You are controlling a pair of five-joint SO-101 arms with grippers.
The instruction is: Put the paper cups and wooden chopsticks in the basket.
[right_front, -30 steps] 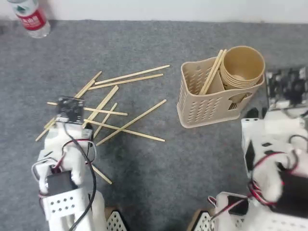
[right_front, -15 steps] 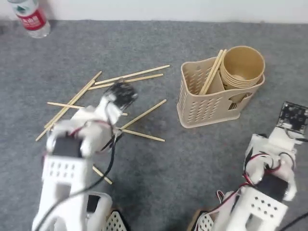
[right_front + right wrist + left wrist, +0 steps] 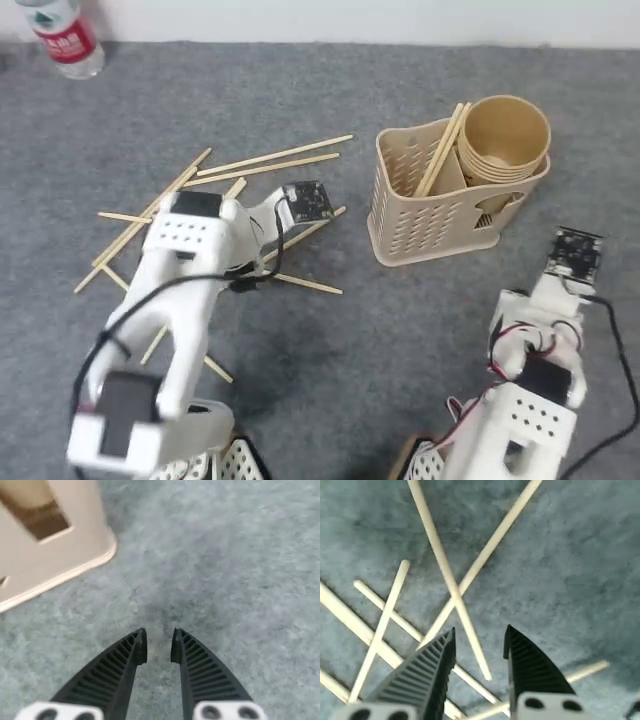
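Surface: grey carpet (image 3: 420, 330) across the whole frame, with a strip of white wall (image 3: 330, 20) along the top edge.
Background item: plastic bottle (image 3: 62, 35) with a red label, standing at the upper left.
Change, left arm (image 3: 190, 250): since half a second ago it has stretched further toward frame centre, and its wrist end now sits over the right edge of the chopstick scatter.
Change, right arm (image 3: 540, 340): its wrist end has shifted a little left and now stands below the basket, at the lower right.
Change, objects: basket, cups and scattered sticks lie as before.
Loose chopsticks (image 3: 270, 155): flat on the carpet, left of centre. The upper two have long axes running low-left to high-right, nearly level. Others fan out on steeper diagonals.
Nearest stick (image 3: 328, 219): on a diagonal, its upper end pointing to the upper left.
Crossing chopsticks (image 3: 454, 592): two sticks form an X just ahead of the fingertips, and one of them ends between the jaws.
Basket (image 3: 430, 225): beige and perforated, upright at the upper right.
Paper cups (image 3: 505, 130): stacked, mouth up, in the basket's right part.
Basket chopsticks (image 3: 441, 152): two, leaning against the cups with their tips to the upper right.
Left gripper (image 3: 480, 630): jaws apart and holding nothing.
Right gripper (image 3: 158, 632): jaws narrowly apart over bare carpet, with the basket corner near.
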